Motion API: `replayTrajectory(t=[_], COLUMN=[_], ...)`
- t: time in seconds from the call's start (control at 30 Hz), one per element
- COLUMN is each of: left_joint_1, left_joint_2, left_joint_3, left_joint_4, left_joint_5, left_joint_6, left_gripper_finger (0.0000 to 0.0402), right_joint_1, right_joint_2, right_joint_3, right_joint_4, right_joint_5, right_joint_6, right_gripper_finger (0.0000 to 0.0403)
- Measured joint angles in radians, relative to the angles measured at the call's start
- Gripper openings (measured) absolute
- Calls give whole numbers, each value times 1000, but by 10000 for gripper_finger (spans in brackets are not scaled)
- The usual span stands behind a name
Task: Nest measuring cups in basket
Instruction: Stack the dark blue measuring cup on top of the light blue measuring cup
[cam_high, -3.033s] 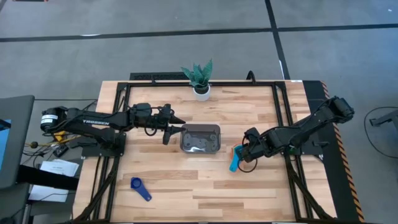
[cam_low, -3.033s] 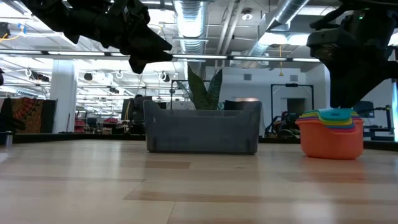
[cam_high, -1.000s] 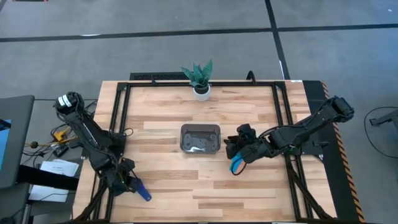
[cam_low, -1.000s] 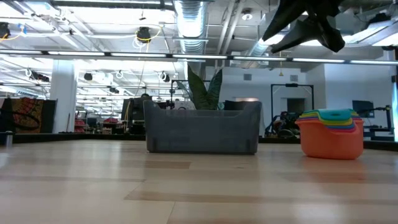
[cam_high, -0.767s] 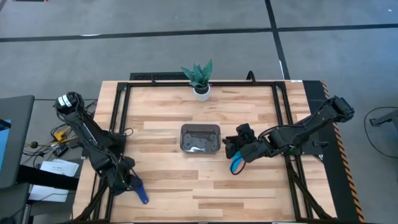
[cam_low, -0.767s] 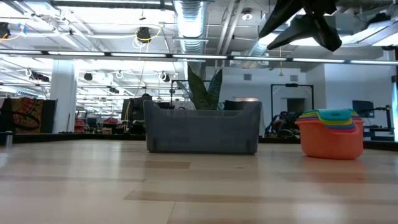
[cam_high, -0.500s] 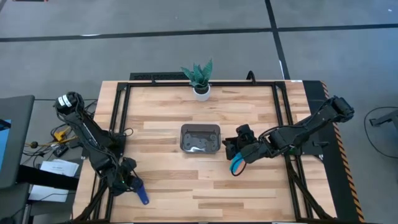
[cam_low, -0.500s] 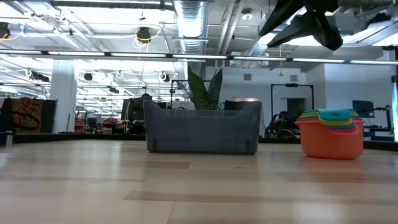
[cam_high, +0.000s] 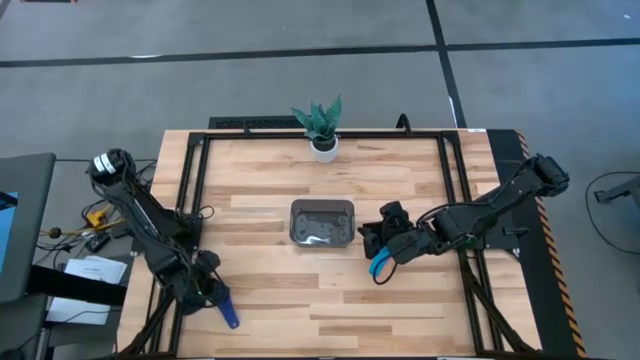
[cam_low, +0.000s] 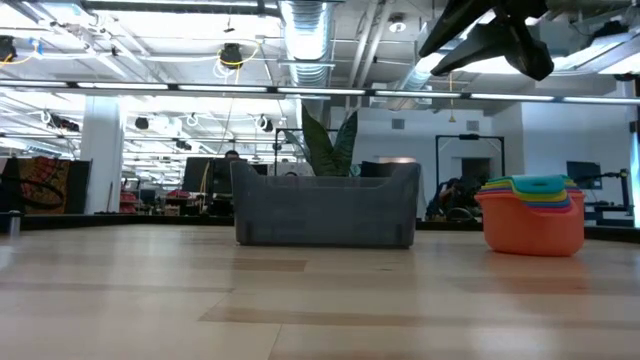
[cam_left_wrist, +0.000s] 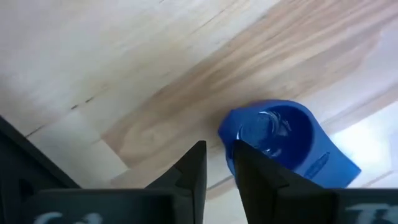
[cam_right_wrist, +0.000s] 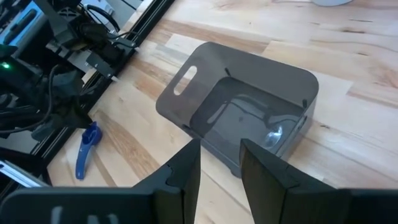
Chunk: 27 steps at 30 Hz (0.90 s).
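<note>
Working the left claw (cam_left_wrist: 217, 163) at the near left corner of the table (cam_high: 300, 290), I have its fingers closing about the rim of the lone blue measuring cup (cam_left_wrist: 280, 140), the only one apart from the rest, so it needs fetching. My right claw (cam_right_wrist: 217, 165) hangs above the table between the grey basket (cam_right_wrist: 239, 112) and the nested stack of cups (cam_low: 532, 212), fingers apart and holding nothing. The basket sits mid-table with no cup in it yet, and I can read no writing anywhere
</note>
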Motion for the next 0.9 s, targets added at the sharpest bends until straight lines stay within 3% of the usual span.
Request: replayTrajectory(t=[0.43, 0.63, 0.9], left_joint_1=[0, 1, 2], left_joint_2=[61, 61, 62], left_joint_3=[0, 0, 0], left_joint_4=[80, 75, 85], left_joint_5=[10, -20, -46], left_joint_6=[37, 79, 102], left_gripper_finger=[50, 8, 3], right_joint_1=[0, 0, 0], right_joint_2=[0, 0, 0], right_joint_3=[0, 0, 0], right_joint_4=[1, 3, 43], right_joint_5=[-5, -5, -5], right_joint_6=[0, 15, 16], right_gripper_finger=[133, 133, 125])
